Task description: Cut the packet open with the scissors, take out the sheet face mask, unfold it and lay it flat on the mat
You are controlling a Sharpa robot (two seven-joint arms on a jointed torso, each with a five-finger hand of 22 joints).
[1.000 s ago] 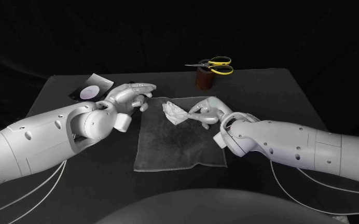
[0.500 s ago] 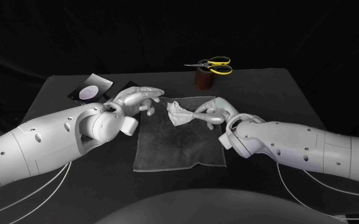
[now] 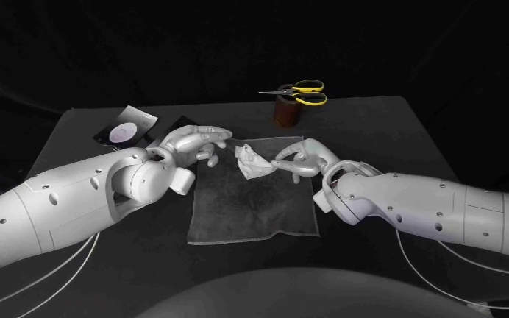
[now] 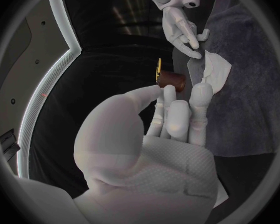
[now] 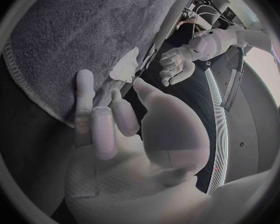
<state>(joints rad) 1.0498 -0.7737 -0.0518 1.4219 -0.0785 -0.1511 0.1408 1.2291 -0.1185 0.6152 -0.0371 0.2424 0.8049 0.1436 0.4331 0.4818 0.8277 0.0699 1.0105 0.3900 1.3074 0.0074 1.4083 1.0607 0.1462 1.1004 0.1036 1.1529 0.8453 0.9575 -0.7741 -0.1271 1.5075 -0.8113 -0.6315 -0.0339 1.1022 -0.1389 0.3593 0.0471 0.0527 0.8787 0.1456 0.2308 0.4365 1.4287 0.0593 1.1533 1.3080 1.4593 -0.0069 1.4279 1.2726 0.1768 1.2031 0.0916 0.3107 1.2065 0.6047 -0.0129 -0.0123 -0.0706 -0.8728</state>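
Loosely spread right hand (image 3: pixel 302 159), empty, just beside crumpled mask (image 3: pixel 251 161)

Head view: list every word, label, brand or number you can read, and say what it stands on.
No text can be read.
On the packet: a pale oval label, its print too small to read.
On the scissors: no marking that can be made out.

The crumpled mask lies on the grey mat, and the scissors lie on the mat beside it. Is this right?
Not quite: the scissors stand in the brown holder behind the mat, as the head view shows. The mask does lie on the mat.
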